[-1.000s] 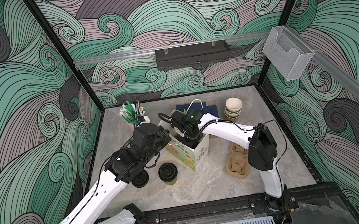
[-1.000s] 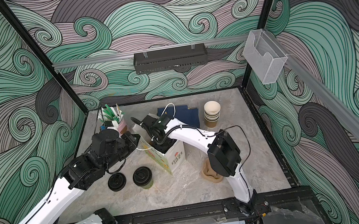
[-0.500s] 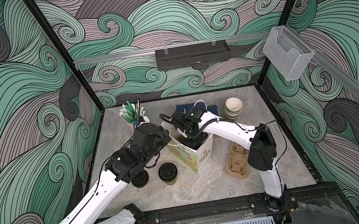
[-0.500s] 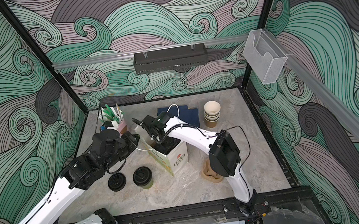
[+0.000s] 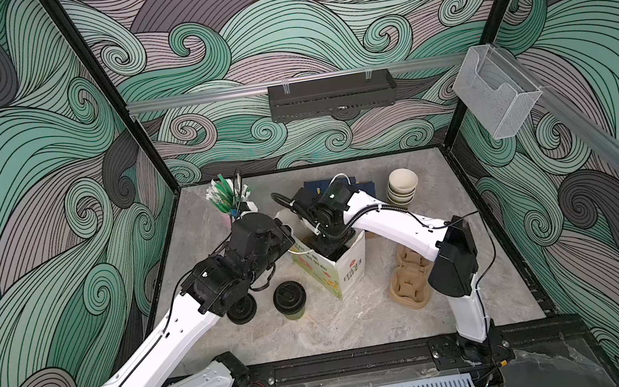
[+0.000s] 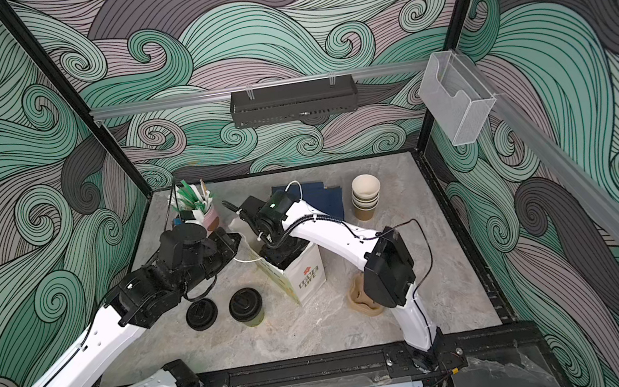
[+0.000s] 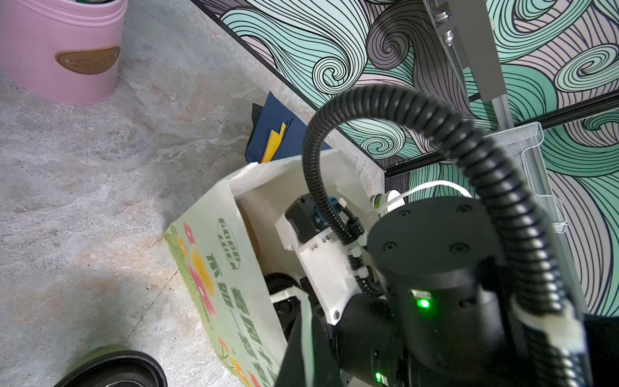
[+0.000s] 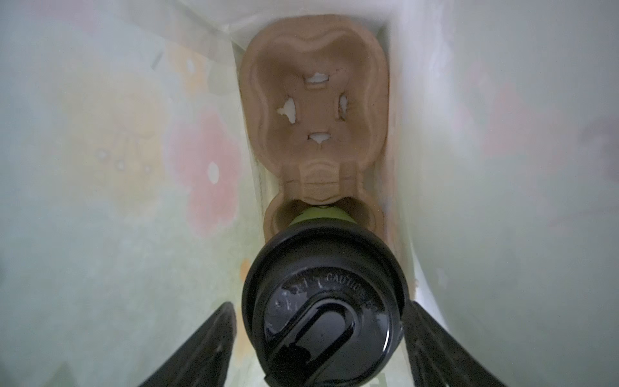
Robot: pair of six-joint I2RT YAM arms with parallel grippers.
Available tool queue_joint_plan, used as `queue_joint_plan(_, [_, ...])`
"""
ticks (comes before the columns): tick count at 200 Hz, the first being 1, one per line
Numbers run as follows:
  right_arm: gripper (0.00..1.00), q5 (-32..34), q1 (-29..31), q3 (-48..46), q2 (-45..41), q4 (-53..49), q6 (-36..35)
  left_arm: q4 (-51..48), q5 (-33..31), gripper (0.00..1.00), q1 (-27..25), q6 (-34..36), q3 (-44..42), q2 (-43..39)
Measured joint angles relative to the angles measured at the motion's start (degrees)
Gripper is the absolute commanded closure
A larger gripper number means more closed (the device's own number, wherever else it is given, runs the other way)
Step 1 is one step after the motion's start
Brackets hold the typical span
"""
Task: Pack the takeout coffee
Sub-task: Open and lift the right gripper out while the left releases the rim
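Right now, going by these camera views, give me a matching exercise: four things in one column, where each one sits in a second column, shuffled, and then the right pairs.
Things:
1. Lidded cup in the right wrist view
2. Lidded cup in both top views
3. Stack of lidless cups
4. Pink pot

Places:
A. Far-left part of the table, holding stirrers
B. Seated in a cardboard carrier inside the paper bag
C. Far-right part of the table
D. Standing on the table beside a loose black lid

Pairs: 1-B, 2-D, 3-C, 4-A
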Motion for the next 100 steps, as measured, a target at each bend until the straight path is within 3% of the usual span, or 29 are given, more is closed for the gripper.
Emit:
queue_joint_plan(48, [0.25, 0.90, 0.26, 4.66, -0.85, 0.31, 1.16, -0.02, 0.07, 1.00, 0.00, 0.00, 0.00, 0.17])
queue_joint_plan(100, [0.27, 2.14, 0.42, 3.82, -3.82, 0.50, 1.75, 0.00, 0.33, 1.00, 0.00, 0.02, 0.00, 0.48])
